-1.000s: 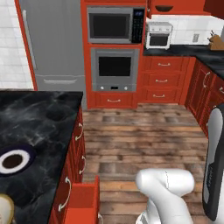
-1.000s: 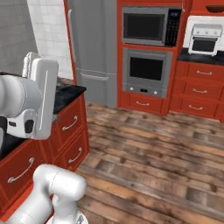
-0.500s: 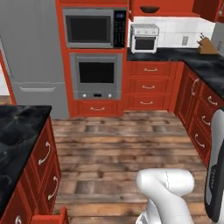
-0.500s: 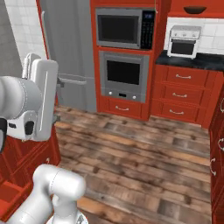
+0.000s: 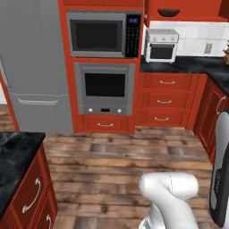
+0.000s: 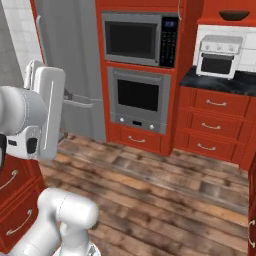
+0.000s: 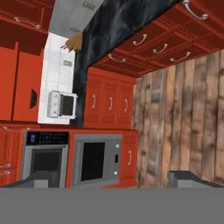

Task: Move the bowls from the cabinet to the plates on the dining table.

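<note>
Ahead, the dark bowl [image 5: 169, 12] sits far beyond the gripper [image 7: 116, 179].

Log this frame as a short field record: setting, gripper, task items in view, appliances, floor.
setting: red kitchen; corner of the dining table at lower left of the left base view
gripper: gripper open, nothing between the fingertips, pointing across the room
task items: a dark bowl sits high in the cabinet above the toaster oven
appliances: microwave above wall oven, fridge to their left
floor: wood planks
</note>
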